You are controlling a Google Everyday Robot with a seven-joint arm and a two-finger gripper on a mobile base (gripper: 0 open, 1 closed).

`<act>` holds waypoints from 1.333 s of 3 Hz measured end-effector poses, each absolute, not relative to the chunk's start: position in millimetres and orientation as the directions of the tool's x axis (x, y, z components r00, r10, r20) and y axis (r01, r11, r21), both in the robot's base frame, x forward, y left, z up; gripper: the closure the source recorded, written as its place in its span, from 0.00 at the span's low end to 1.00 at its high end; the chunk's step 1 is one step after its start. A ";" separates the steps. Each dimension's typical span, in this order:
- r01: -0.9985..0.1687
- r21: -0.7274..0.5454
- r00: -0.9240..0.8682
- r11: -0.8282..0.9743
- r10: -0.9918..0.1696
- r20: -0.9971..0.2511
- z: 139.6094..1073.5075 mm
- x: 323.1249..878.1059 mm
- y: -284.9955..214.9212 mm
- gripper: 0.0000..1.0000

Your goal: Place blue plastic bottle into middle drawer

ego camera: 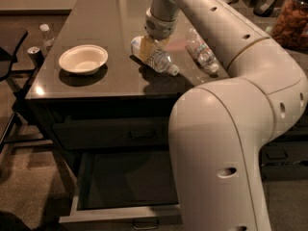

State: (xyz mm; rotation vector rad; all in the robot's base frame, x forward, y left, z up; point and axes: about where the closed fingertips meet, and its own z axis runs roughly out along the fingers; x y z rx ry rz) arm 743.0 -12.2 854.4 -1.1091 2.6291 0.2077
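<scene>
The blue plastic bottle (158,59) has a pale blue-white label and a white cap. It is tilted over the tabletop with its cap pointing down to the right. My gripper (150,44) comes down from above and is shut on the bottle's upper, base end. The middle drawer (126,181) stands pulled open below the table's front. Its interior is dark, and its grey front with a small metal loop handle (145,223) is at the bottom edge of the view. My arm hides the drawer's right part.
A second clear bottle (202,52) lies on the dark table (96,13) to the right of the gripper. A white bowl (83,59) sits front left. A closed drawer (115,134) lies above the open one. A bottle (45,34) and a can (33,55) stand left of the table.
</scene>
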 end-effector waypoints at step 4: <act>-0.780 -0.052 -0.545 0.624 -0.718 -0.432 914.8 685.4 1.6 1.00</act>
